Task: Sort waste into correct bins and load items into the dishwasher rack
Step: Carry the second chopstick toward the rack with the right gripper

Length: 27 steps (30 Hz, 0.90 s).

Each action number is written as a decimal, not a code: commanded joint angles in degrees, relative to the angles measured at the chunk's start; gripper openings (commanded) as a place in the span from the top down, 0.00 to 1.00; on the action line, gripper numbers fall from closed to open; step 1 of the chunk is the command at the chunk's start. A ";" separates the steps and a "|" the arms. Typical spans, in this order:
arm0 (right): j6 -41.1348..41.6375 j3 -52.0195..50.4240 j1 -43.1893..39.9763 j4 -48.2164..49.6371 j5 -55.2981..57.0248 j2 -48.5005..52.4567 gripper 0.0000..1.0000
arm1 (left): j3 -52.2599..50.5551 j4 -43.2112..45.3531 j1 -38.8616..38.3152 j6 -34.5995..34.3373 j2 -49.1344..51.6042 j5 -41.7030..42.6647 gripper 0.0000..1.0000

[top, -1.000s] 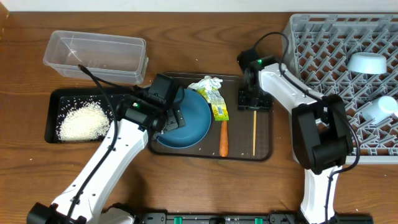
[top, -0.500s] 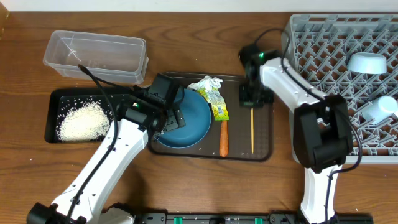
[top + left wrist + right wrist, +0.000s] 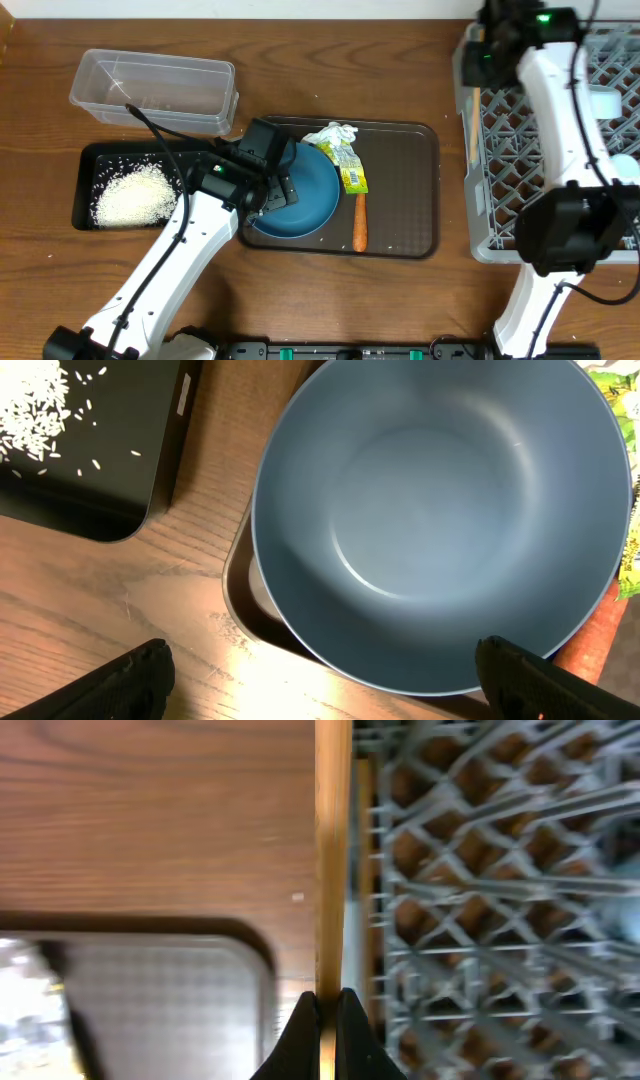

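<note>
Overhead: the right end effector [image 3: 476,68] hangs over the left wall of the grey dishwasher rack [image 3: 515,165]. A chopstick [image 3: 473,125] runs from it along that wall. The left end effector [image 3: 281,189] sits over the dark blue dish [image 3: 315,200] on the brown tray [image 3: 400,190].

Left wrist: its fingertips [image 3: 135,675] stand wide apart, holding nothing, with the dish below between them.

Right wrist: the fingers [image 3: 300,1030] are pinched together on the chopstick, above the rack's edge and the tabletop [image 3: 150,810].

Centre frame, the tray [image 3: 400,190] offers room on its right half; upper right, the rack [image 3: 500,195] wall crowds the chopstick [image 3: 332,850] in my right gripper [image 3: 326,1010].
</note>
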 commanded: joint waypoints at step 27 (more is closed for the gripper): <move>-1.75 -2.78 -4.20 1.84 -0.35 1.33 0.30 | 0.83 -0.26 0.24 -0.11 0.00 -0.52 0.01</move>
